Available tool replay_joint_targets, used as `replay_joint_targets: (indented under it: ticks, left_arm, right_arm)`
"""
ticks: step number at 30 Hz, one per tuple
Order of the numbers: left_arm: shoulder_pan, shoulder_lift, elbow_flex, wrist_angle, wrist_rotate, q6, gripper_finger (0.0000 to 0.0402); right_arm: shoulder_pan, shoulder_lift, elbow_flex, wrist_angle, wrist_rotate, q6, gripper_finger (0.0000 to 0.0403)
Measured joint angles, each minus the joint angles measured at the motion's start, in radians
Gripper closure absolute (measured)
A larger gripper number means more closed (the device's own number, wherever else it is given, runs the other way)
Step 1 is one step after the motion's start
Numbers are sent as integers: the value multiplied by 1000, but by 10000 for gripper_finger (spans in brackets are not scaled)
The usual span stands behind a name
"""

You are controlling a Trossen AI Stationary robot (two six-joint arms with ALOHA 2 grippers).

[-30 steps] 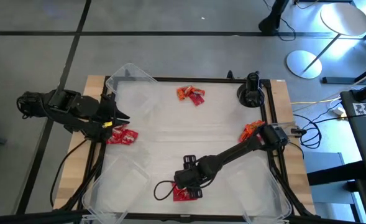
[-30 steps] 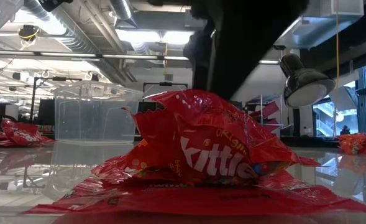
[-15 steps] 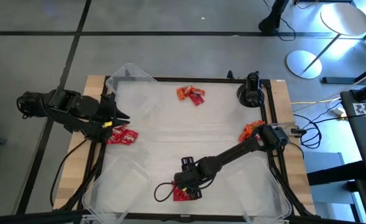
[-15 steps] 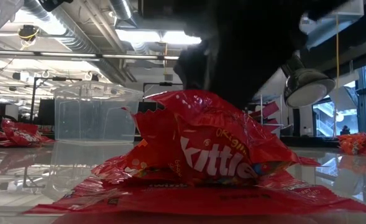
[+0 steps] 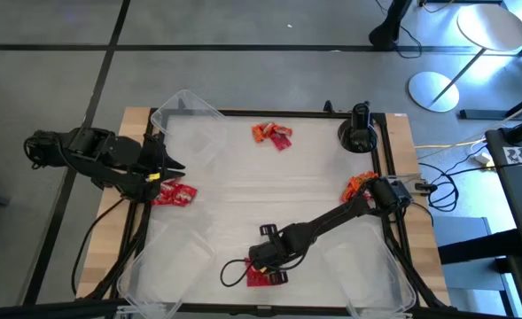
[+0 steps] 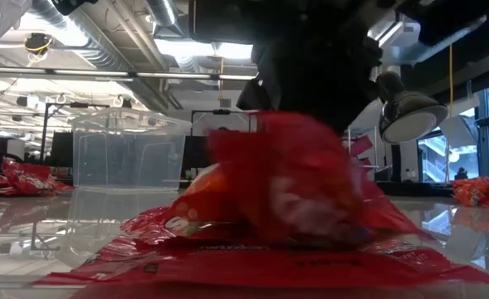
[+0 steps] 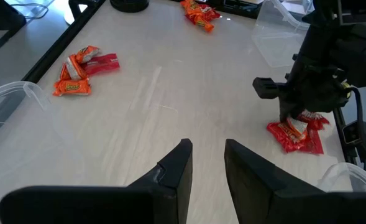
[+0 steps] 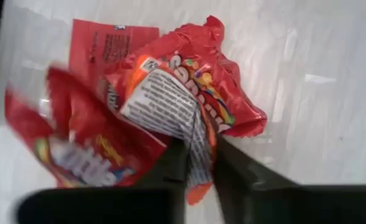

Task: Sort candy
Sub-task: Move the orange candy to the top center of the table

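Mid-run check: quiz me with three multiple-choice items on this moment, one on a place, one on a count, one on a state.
1. Where is the right hand?
A. over the red candy packets at the table's near edge
B. beside the black lamp base
C. inside a clear bin

2. How many separate candy piles lie on the table?
A. two
B. four
C. six

3. What is the right hand doing?
A. standing wide open
B. closing on an orange candy packet
C. gripping a bin's rim

Answers: 1 A, the high view shows it there. 2 B, piles far, left, right and near. 3 B, the right wrist view shows the fingers pinching the wrapper.
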Motion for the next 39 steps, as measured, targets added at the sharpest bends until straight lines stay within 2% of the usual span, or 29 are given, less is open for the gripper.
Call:
replay_joint_targets:
  ticks: [2, 7, 11, 16, 24, 30, 39]
  left_arm:
    - [0, 0, 0, 0, 0, 0, 315]
    - [0, 0, 0, 1, 0, -13, 315]
    - [0, 2, 0, 5, 0, -15, 315]
    - [0, 5, 0, 5, 0, -40, 315]
    - [0, 10, 0, 4, 0, -55, 315]
    - [0, 21, 0, 4, 0, -55, 315]
    - [0, 41, 0, 6, -12, -90, 315]
  right_arm:
    - [0, 0, 19, -18, -8, 17, 389]
    - [0, -12, 102, -131, 50, 57, 369]
    - [-20, -40, 156, -216, 80, 67, 385]
    - [-93, -77, 157, -285, 86, 58, 397]
    - [-246, -99, 153, -378, 125, -52, 400]
    - [-386, -109, 46, -352, 123, -67, 399]
    - [-571, -244, -250, -84, 151, 42, 398]
